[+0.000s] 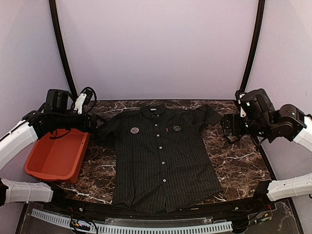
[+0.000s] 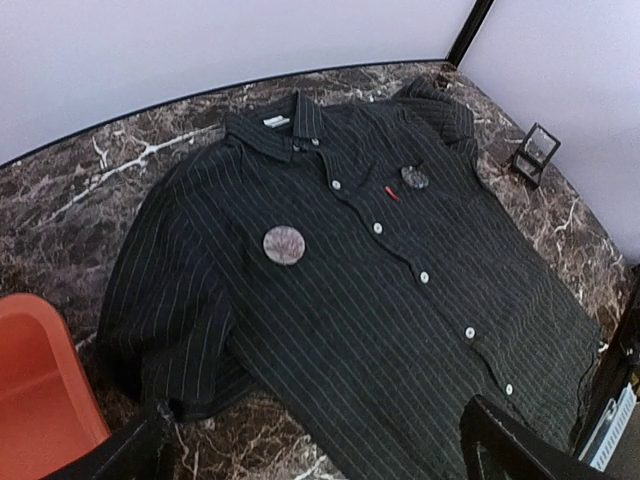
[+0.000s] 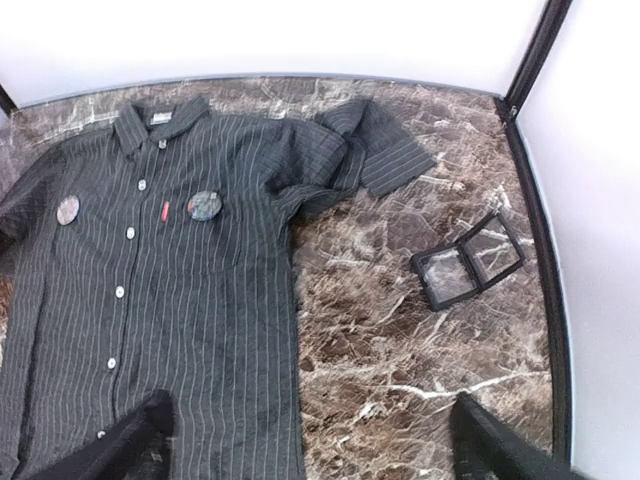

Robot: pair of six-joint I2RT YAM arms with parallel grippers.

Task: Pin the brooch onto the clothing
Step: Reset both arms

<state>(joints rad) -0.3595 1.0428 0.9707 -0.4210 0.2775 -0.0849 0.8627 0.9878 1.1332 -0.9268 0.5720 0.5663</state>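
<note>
Case point(image 3: 468, 262) (apparently open) near shirt point(image 3: 220, 320) shows in all views.

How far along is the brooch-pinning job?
Looks done: a round pinkish brooch and a smaller grey brooch sit on the chest of the dark pinstriped shirt. In hand: nothing; the left end effector and right end effector hang open, empty. Left: nothing obvious; fastening isn't visible.
</note>
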